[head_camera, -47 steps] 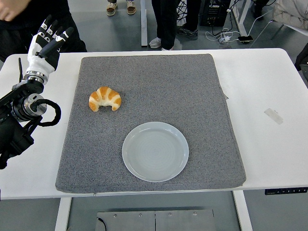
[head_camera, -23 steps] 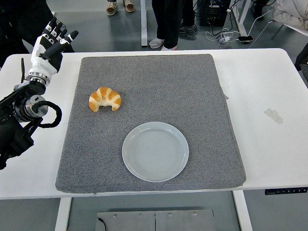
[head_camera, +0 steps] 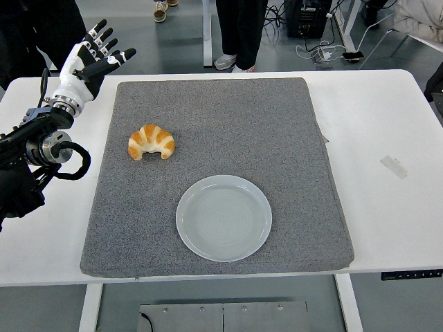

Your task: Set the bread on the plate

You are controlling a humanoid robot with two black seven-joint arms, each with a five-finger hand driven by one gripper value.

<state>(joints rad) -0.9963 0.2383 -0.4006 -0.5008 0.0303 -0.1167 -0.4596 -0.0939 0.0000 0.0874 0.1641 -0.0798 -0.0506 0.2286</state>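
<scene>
A golden croissant lies on the left part of the grey mat. A pale round plate sits bare on the mat's near middle, down and to the right of the croissant. My left hand is raised over the table's far left corner, fingers spread and holding nothing, well up and left of the croissant. The right arm does not show.
The mat covers most of the white table. A small strip of tape lies on the table at the right. People's legs and cables show on the floor beyond the far edge.
My left hand has moved to the right and a little up, toward the mat's far left corner, and its fingers are still spread. Croissant and plate have not moved.
</scene>
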